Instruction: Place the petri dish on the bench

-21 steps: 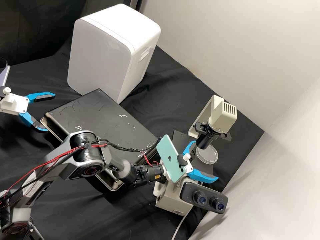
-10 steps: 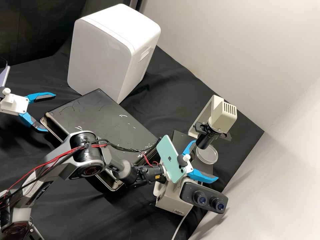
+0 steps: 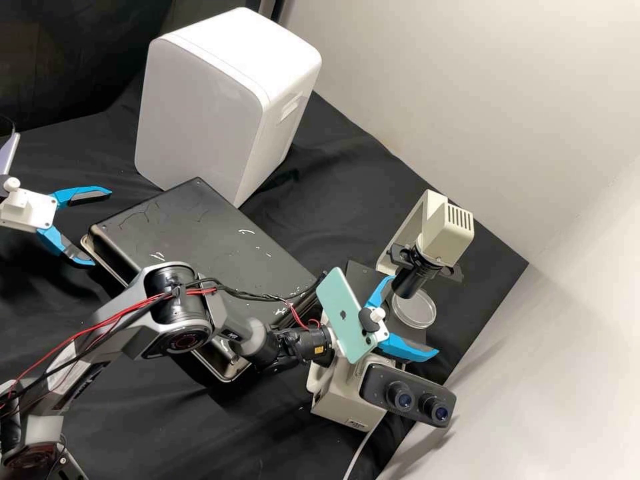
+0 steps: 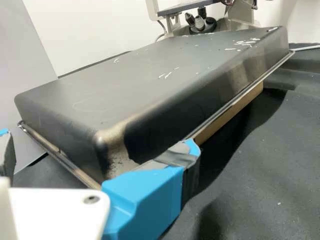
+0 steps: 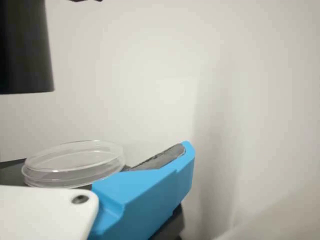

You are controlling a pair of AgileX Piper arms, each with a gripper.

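A small label low on the near face of the microscope [image 3: 347,400] was too small to read, and no other writing was legible.

The petri dish [image 3: 413,310] lay flat on the microscope's black stage at the right of the worktop [image 3: 347,180], directly beneath the dark lens barrel [image 3: 408,280]. It is round, so it has no long axis. Its broad clear face pointed up, and the right wrist view showed it level with its lid [image 5: 75,159] seated on top.

The right hand [image 3: 413,319] was spread wide and held nothing. Its two blue fingers [image 3: 407,348] flanked the dish's left side, one [image 5: 150,192] just beside the dish. I could not tell whether it touched. A mint-green phone [image 3: 343,323] was fixed at that wrist.

The left hand [image 3: 97,227], far left, was also wide open and empty, just beside the left end of a black upturned tray [image 3: 200,240]. A white box-shaped appliance [image 3: 227,100] stood beyond the tray.
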